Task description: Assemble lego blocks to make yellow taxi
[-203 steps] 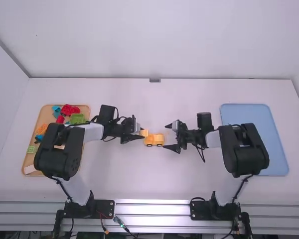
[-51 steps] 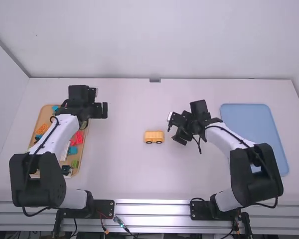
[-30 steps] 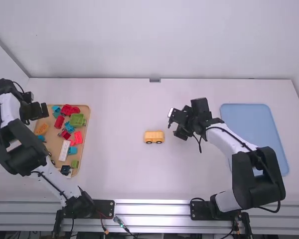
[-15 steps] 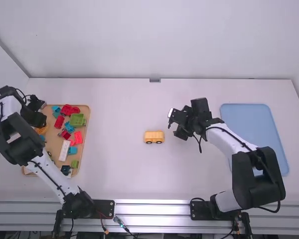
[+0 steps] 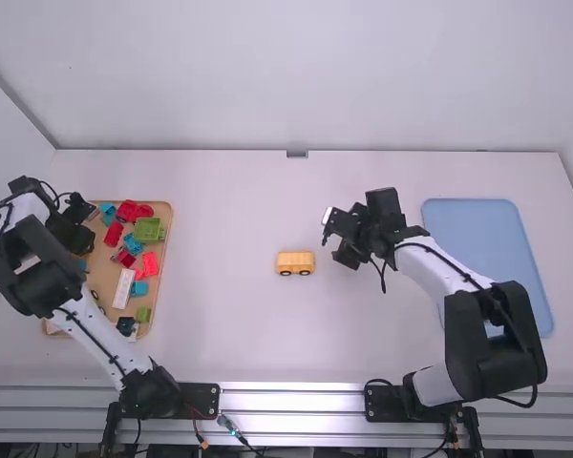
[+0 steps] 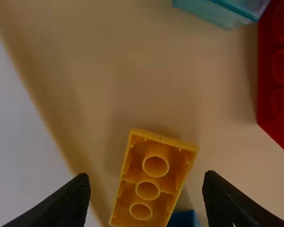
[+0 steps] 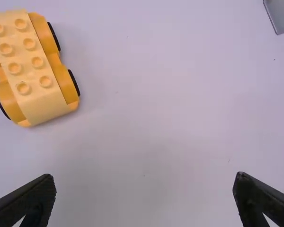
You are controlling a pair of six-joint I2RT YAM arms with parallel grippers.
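Left tool [image 5: 73, 227]: positioned over the tan tray [image 5: 100, 272], at its outer side. In the left wrist view, this tool [image 6: 146, 182] is set wide, with an orange-yellow block [image 6: 154, 178] between its fingers and visible gaps on both sides. The block lies on the tray, hollow underside up (three round tubes show). A blue piece [image 6: 182, 219] is just beside it; a red block [image 6: 279, 90] and a translucent teal block [image 6: 222, 9] are farther off.

Right tool [image 5: 334, 242]: positioned near the middle of the worktop [image 5: 363, 334], fingers wide in the right wrist view. The yellow vehicle [image 5: 295, 259] stands upright on its wheels near this tool, apart from it, between the two arms. Its top carries two rows of four studs.

A light-blue tray [image 5: 487, 224] lies on the right side of the worktop
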